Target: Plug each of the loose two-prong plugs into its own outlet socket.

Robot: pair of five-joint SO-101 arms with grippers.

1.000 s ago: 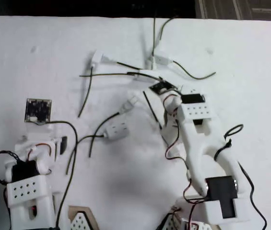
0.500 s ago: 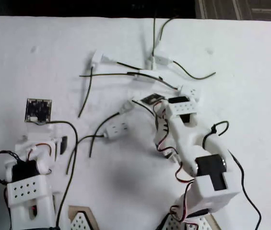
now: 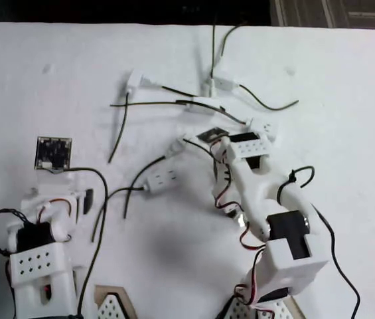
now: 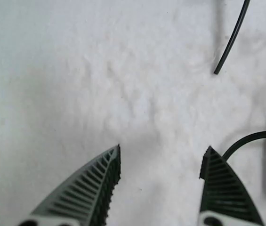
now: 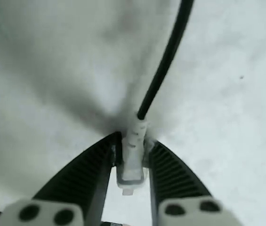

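In the right wrist view my right gripper is shut on a small white two-prong plug, whose black wire runs away over the white table. In the high view that plug lies right of centre at the tip of the right gripper. A white outlet socket block lies mid-table, with another loose plug just beyond it. More white plug and socket pieces lie farther back. My left gripper is open over bare table, at the front left in the high view.
Thin black wires trail across the middle and back of the white table. Two wire ends lie near the left gripper's fingers. A further plug rests at the back left. Wooden pieces sit at the front edge.
The right arm has moved its elbow forward and left and swung its wrist leftward, while the gripper tip stays at the plug. The left arm has not moved.
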